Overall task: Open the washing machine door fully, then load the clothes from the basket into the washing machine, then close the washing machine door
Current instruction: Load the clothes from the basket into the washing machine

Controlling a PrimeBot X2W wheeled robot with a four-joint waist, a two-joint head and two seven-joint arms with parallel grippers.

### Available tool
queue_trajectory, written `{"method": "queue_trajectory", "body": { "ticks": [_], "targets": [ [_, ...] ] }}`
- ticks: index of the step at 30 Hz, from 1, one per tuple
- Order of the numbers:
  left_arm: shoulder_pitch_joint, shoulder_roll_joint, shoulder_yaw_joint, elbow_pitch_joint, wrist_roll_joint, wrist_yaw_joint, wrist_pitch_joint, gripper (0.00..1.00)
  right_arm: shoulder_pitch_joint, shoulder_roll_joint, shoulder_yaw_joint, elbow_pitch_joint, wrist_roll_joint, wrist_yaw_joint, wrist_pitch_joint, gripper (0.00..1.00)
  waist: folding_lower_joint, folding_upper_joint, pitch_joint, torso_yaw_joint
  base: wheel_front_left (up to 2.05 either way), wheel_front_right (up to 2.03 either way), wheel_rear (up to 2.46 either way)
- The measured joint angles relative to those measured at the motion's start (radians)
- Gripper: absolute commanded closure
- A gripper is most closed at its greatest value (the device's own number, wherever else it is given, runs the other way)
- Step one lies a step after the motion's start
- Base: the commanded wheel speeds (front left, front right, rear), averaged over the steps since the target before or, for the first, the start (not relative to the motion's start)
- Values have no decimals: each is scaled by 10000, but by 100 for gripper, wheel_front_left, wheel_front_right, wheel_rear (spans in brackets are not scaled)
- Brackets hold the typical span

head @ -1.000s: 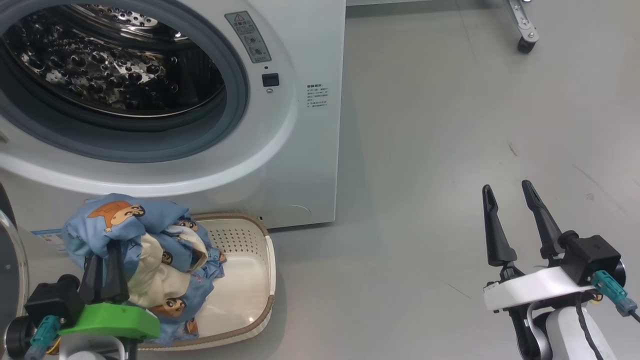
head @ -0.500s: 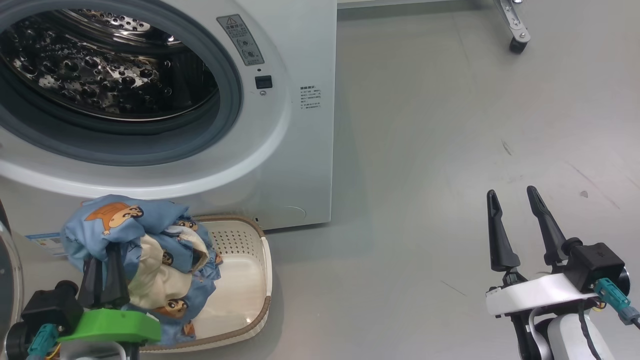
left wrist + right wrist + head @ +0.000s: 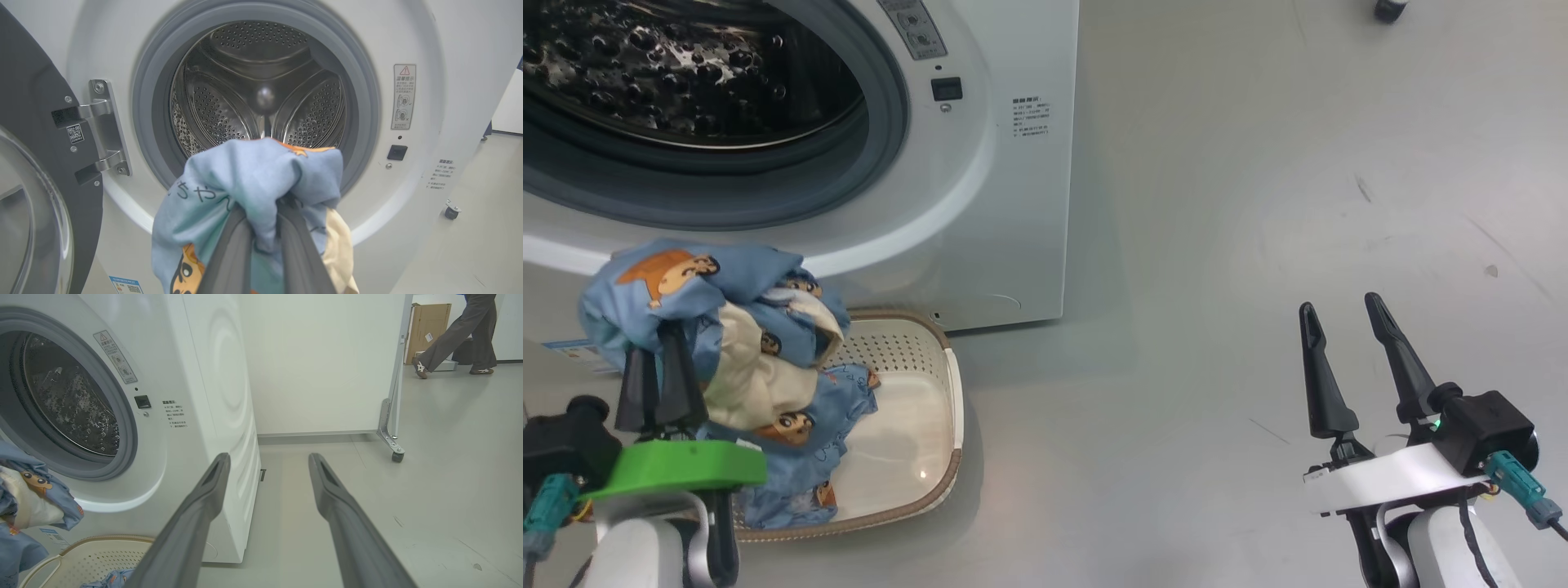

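Left end effector (image 3: 654, 343): fingers closed on a fold of the clothes (image 3: 727, 327), blue printed fabric with cream cloth inside. The left wrist view confirms it: cloth pinched between the two fingers, bunched over their tips (image 3: 261, 204). The bundle is held up above the basket (image 3: 952, 392). Its lower folds hang clear of the basket floor, and a loose blue piece lies at the near end, so the lift is not clean.

Right end effector (image 3: 1339, 309): jaws wide apart, holding nothing, over bare floor (image 3: 1217, 245), well apart from the load.

Washing machine (image 3: 1021, 229): the basket sits on the floor just in front of it, below the opening. Washing machine door (image 3: 32, 122) swung out to the left on its hinge. Drum (image 3: 265, 94) looks empty, gasket (image 3: 367, 102) clear.

Progress, by my judgement:
- Door opening: done.
- Loading: in hand, nothing inside the drum yet. The bundle needs to go up and forward past the gasket, and trailing fabric may snag on the basket rim.
- Door closing: not yet begun.
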Motion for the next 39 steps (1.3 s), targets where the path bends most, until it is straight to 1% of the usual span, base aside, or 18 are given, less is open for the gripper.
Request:
{"method": "queue_trajectory", "body": {
  "ticks": [10,16,19,23,30,34,39],
  "targets": [
    [-1929,-2,372,-314,198,-10,0,100,-329,-2,104,-263,0,2,0,0,0,0,1064,-64,0,0,0],
    [-3186,274,715,-355,320,-15,-2,100,-686,-4,247,-430,29,2,0,0,1,0,1766,-145,0,0,0],
    [-3850,324,934,-314,318,-6,-2,100,-801,-8,240,-497,73,2,0,0,1,0,2131,-199,0,0,0],
    [-4615,456,980,-174,339,-4,-2,100,-966,-12,247,-566,73,2,0,0,1,0,2624,-274,0,0,0],
    [-5980,658,951,761,336,-6,-4,100,-1379,-17,311,-685,73,2,0,0,2,0,3655,-419,0,0,0],
    [-6701,966,913,1244,399,-6,13,100,-1582,-19,364,-738,75,4,0,0,2,0,4181,-491,0,0,0],
    [-7712,1231,844,1801,481,-19,443,100,-1775,-25,439,-754,75,4,0,0,2,0,4839,-571,0,0,0]
  ]
}}
